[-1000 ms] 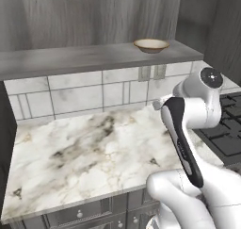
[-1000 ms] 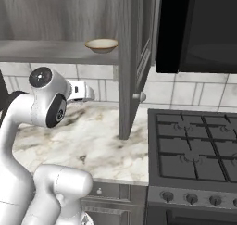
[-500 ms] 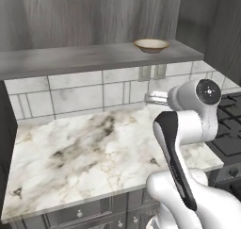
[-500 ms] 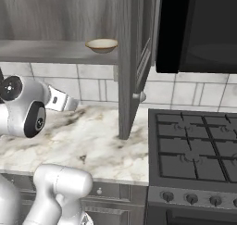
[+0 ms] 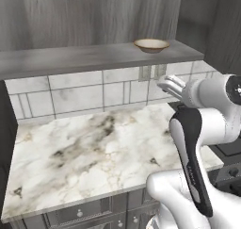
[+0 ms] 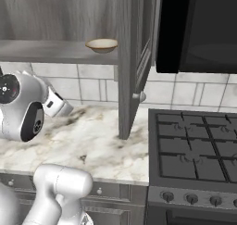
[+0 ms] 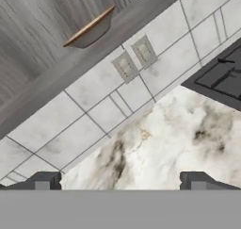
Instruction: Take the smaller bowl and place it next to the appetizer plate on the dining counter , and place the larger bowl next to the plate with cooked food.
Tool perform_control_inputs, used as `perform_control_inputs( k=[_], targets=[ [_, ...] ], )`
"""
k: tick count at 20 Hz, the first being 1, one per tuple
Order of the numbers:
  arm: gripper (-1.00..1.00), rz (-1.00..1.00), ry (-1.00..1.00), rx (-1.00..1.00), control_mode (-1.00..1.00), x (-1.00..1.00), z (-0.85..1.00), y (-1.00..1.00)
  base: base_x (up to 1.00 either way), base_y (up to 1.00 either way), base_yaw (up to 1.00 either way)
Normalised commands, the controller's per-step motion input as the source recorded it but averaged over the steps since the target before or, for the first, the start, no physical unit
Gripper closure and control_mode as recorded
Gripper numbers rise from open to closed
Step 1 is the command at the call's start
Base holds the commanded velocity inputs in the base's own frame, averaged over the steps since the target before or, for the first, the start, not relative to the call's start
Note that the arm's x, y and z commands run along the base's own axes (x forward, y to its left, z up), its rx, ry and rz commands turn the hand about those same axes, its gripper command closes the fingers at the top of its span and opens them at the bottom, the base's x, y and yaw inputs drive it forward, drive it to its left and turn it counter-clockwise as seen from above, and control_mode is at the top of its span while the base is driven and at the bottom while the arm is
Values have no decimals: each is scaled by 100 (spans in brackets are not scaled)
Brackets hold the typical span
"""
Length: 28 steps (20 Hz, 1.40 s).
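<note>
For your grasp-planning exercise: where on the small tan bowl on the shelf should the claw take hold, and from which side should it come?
Grip the rim of the bowl, one finger inside and one outside. It sits upright near the front edge of the shelf, and its shallow flared wall gives little else to pinch. Probably come from the front and slightly above; the open claw is below it.

Grey wooden shelf (image 5: 70, 58) above tiled wall, 1 small tan bowl (image 5: 151, 45) sitting on it

White arm folded at the elbow, dark-padded forearm upright in the left base view; wrist level, pointing forward; gripper (image 7: 120, 181) empty, jaws spread wide, dark fingertips (image 7: 43, 180) far apart in the hand view
</note>
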Motion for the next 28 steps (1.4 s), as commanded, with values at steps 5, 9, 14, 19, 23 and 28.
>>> perform_control_inputs(
  k=[5, 9, 14, 19, 23, 28],
  targets=[
    [-100, -4, 4, 9, -100, 5, 44, -22, 0, 0, 0],
    [-100, -3, 13, 0, -100, 37, 24, -1, 0, 0, 0],
    [-100, -5, 10, -1, -100, 39, 13, 0, 0, 0, 0],
    [-100, -2, 9, 0, -100, 38, 0, -10, 0, 0, 0],
    [-100, 0, 0, 0, -100, 36, -1, -9, 0, 0, 0],
    [-100, -1, -2, -6, -100, 38, -21, -6, 0, 0, 0]
  ],
)
